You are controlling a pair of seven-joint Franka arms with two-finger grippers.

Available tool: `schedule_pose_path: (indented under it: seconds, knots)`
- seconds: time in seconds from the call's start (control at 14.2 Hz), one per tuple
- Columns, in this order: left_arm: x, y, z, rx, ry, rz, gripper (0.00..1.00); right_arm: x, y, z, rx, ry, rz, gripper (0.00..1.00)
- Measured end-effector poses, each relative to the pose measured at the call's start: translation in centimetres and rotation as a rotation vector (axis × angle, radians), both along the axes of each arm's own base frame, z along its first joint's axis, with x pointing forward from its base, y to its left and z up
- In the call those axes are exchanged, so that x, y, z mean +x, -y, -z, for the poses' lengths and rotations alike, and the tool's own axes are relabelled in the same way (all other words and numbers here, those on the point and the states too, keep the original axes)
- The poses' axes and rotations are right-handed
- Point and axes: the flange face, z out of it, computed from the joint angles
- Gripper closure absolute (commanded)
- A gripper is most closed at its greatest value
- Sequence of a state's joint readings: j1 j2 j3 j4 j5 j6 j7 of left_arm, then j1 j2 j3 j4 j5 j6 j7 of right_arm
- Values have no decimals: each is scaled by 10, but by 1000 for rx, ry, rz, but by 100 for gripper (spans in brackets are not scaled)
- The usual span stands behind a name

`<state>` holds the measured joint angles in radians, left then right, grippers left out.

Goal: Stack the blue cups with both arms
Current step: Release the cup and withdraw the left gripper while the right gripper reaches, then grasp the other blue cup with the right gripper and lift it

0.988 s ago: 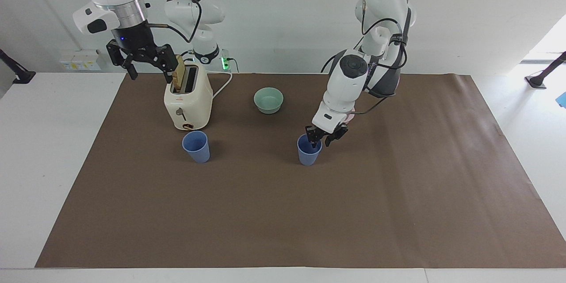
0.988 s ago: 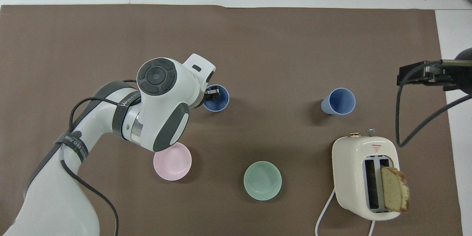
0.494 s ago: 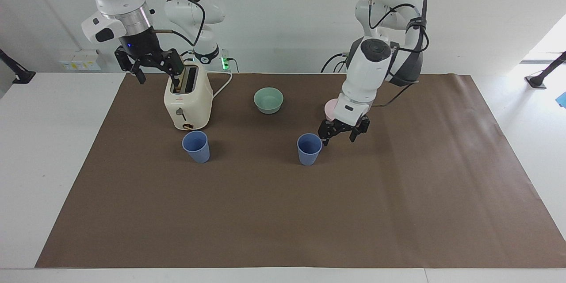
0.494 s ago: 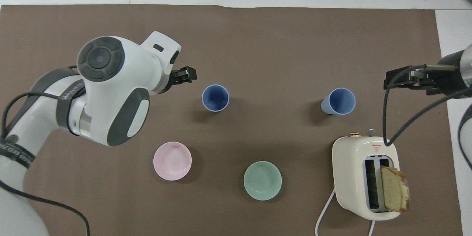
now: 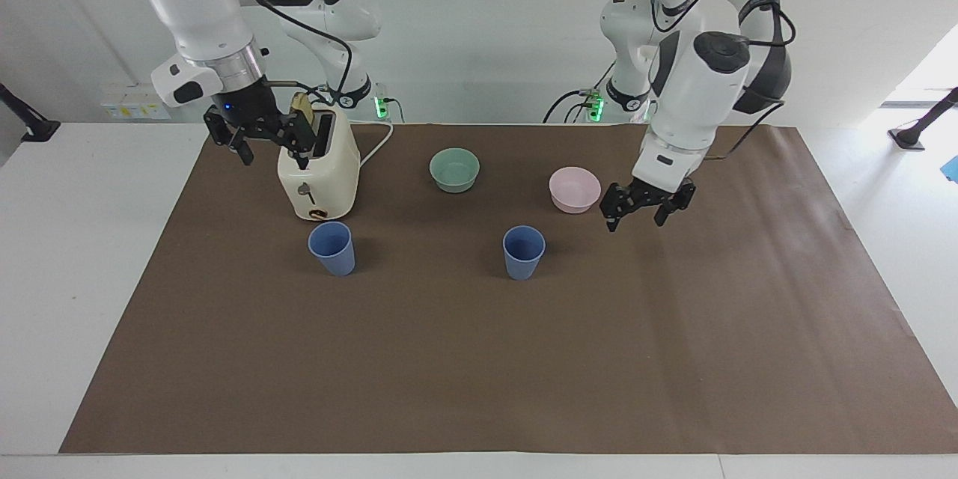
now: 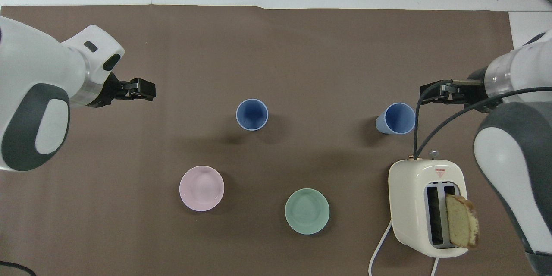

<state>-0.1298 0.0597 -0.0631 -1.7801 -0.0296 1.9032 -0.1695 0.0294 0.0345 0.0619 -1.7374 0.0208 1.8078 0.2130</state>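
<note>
Two blue cups stand upright and apart on the brown mat. One cup (image 5: pixel 524 251) is at the table's middle and also shows in the overhead view (image 6: pixel 252 114). The other cup (image 5: pixel 331 247) stands in front of the toaster, toward the right arm's end (image 6: pixel 396 118). My left gripper (image 5: pixel 635 222) (image 6: pixel 144 90) is open and empty, raised over the mat beside the pink bowl, clear of the middle cup. My right gripper (image 5: pixel 273 157) is open and empty, well above the toaster's top height, over the mat close to the second cup (image 6: pixel 431 95).
A cream toaster (image 5: pixel 318 172) with a bread slice (image 6: pixel 461 222) in one slot stands nearer the robots than the second cup. A mint-green bowl (image 5: pixel 454 168) and a pink bowl (image 5: pixel 574 189) sit nearer the robots than the middle cup. The brown mat (image 5: pixel 479 359) covers the table.
My left gripper left the middle cup's rim, rose, and swung away toward the left arm's end; the cup stayed. My right gripper came lower and closer to the toaster and second cup.
</note>
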Motion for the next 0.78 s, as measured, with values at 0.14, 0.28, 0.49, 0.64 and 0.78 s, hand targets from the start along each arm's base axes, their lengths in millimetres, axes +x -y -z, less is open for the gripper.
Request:
schedule_pose_path:
  seconds: [0.14,0.28,0.49,0.64,0.78]
  knots:
    - [-2,-35,-9,10,-11,58,0,6,-4,23,-1,-39,0,0]
    - [-7,-65,-22,16,-8,100,0,11,-4,47,-3,-75,-1,0]
    - [-19,-76,-50,19,0,111,0,18,-22,78,0,-55,-28,0]
    - [-29,-75,-80,22,0,117,0,18,-38,95,1,-48,-49,0]
    - [-37,-75,-109,24,-3,119,0,20,-49,113,2,-47,-64,0]
